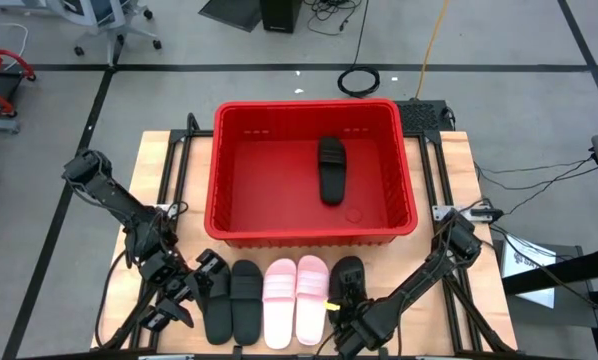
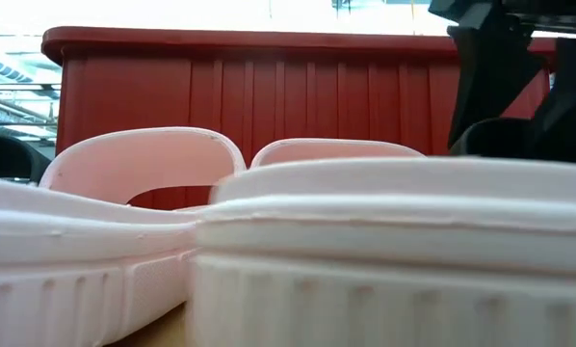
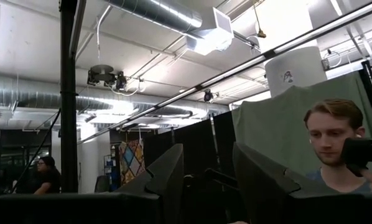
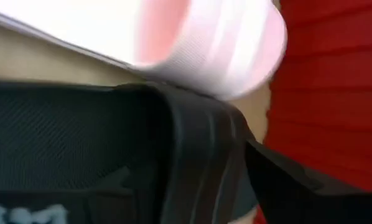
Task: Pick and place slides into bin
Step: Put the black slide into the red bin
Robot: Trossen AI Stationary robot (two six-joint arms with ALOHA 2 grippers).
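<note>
The red bin [image 1: 241, 225] stands at the table's middle and holds one black slide [image 1: 330, 170] lying flat on its floor. In front of the bin lies a row of slides. From the left it runs two black slides [image 1: 234, 300], two pink slides [image 1: 295, 300] and one black slide [image 1: 349, 280]. My left gripper [image 1: 184, 295] is open and empty beside the leftmost black slide, and its fingers [image 3: 167, 180] point up into the room. My right gripper [image 1: 344, 322] is at the strap of the right black slide, which fills the right wrist view.
The pink slides [image 2: 269, 251] fill the low view, with the bin's wall [image 2: 269, 106] behind them. A person [image 3: 335, 149] is on the near side of the table. The table's frame rails [image 1: 169, 180] run beside the bin on both sides.
</note>
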